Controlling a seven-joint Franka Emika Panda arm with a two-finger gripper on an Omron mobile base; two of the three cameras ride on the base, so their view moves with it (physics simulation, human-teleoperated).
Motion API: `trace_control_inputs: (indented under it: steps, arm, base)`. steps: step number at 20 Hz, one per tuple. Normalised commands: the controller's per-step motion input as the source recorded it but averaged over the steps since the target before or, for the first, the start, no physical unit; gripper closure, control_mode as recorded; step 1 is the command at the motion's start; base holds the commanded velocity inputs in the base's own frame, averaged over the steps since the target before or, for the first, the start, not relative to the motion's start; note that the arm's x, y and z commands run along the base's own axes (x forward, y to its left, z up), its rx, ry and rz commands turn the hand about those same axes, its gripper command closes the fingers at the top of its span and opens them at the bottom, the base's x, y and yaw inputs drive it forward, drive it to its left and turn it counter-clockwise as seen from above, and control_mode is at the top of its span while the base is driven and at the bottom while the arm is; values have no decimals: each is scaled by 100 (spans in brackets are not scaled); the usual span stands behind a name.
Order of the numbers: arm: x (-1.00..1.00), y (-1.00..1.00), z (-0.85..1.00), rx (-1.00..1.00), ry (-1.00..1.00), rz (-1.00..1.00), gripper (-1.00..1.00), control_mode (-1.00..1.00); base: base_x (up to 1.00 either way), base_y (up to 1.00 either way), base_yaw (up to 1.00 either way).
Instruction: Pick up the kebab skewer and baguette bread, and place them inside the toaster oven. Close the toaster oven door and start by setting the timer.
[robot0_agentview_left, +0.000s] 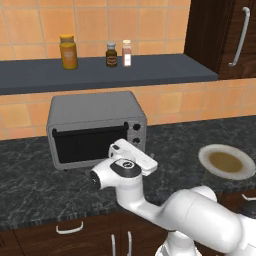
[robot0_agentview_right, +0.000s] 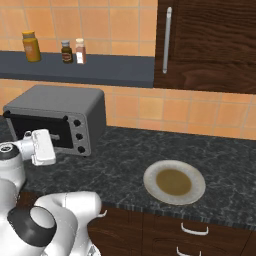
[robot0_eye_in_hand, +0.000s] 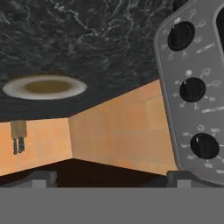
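Right up close in the hand view, three black knobs (robot0_eye_in_hand: 192, 89) run down the right side, the toaster oven (robot0_agentview_left: 95, 127) at centre left of the left base view, its door (robot0_agentview_left: 89, 142) shut. The gripper (robot0_agentview_left: 134, 154) hangs at that panel; I cannot tell its spread. Each knob looks small, stiff and smooth — probably best pinched across its rim. An empty plate (robot0_agentview_right: 174, 182) sits lower right.

We see a glossy white arm (robot0_agentview_left: 200, 220) of rounded, bulbous links, dark grey caps at its joints, ending in a boxy white hand (robot0_agentview_right: 42, 146) with faint dark markings
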Motion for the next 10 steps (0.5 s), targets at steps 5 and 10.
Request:
trace_control_inputs:
  steps: [5, 10]
  arm:
    - [40, -36, -19, 0, -4, 16, -100, -100]
    - [38, -9, -3, -5, 0, 20, -100, -100]
  base:
    - [0, 0, 0]
    - [0, 0, 0]
